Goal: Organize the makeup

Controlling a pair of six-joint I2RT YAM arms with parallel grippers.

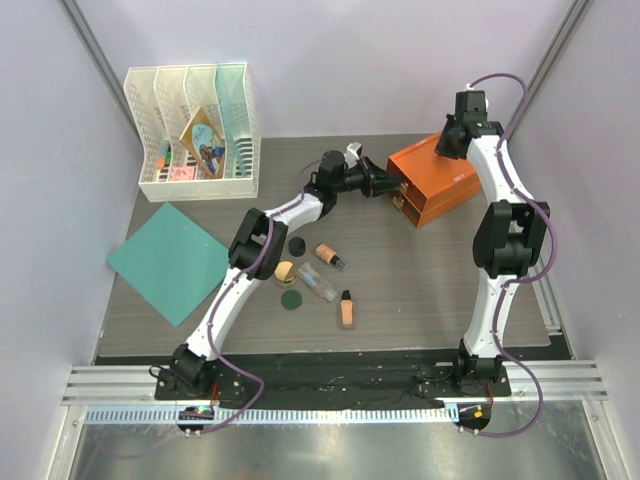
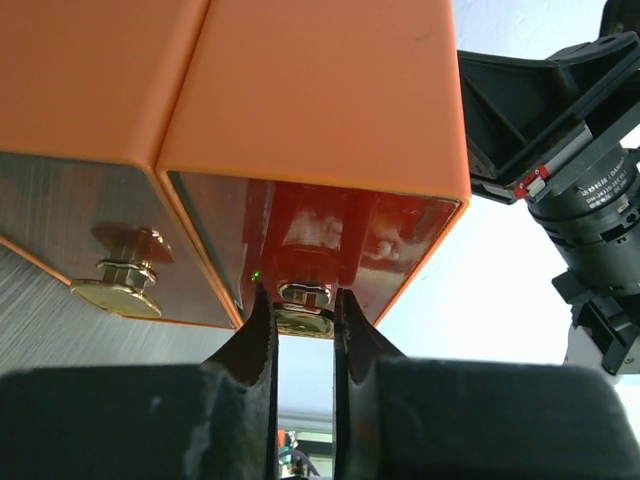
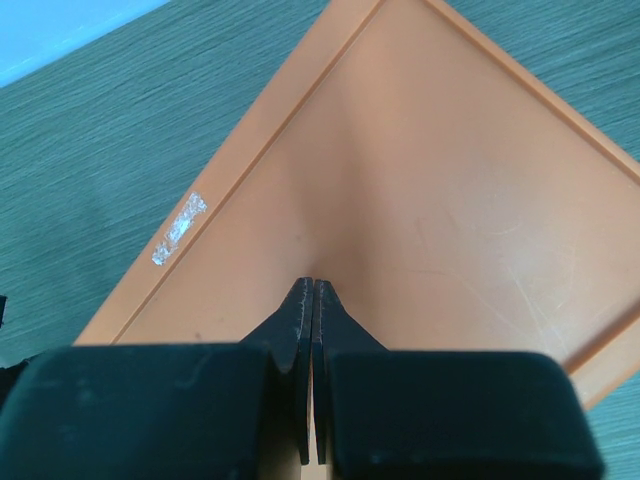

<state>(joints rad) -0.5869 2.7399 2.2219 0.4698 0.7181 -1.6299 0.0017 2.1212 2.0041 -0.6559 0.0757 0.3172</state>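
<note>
Now the gold knob (image 2: 304, 294) of the orange drawer box (image 1: 435, 180), upper middle, is clamped by the left gripper (image 2: 304, 310), and its top is pressed by the right gripper (image 3: 314, 290), fingers together. With a crooked pull, the knob could be lost or the box dragged. The makeup (image 1: 328, 256) is spread mid-frame, partly under the left arm, near a teal sheet (image 1: 170, 262)

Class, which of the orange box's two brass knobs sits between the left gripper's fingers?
The right-hand knob in left wrist view; the left-hand knob stands free.
</note>
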